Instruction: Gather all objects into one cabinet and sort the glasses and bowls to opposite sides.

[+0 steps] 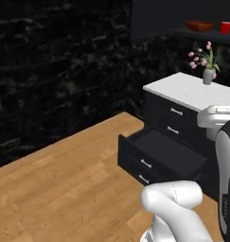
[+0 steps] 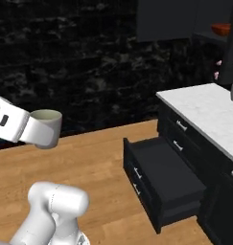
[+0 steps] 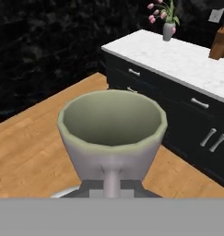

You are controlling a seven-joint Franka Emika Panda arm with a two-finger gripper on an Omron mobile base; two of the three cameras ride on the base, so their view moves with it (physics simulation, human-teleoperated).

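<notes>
Left base view: the wooden bowl [image 1: 199,25] and red cup [image 1: 225,27] sit on the cabinet shelf [image 1: 201,34]. Right base view: the grey-beige cup [image 2: 45,127] is carried above the floor [image 2: 89,167]. Hand view: the pincer [image 3: 111,182] is clamped on that cup, directly before it, mouth up.

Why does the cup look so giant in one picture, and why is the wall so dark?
In the hand view the grey-beige cup sits right at the camera, held by the claw, so it looks huge; in the right base view it looks small. In the left base view the black wall shows only faint pale streaks, while the white counter looks bright.
</notes>
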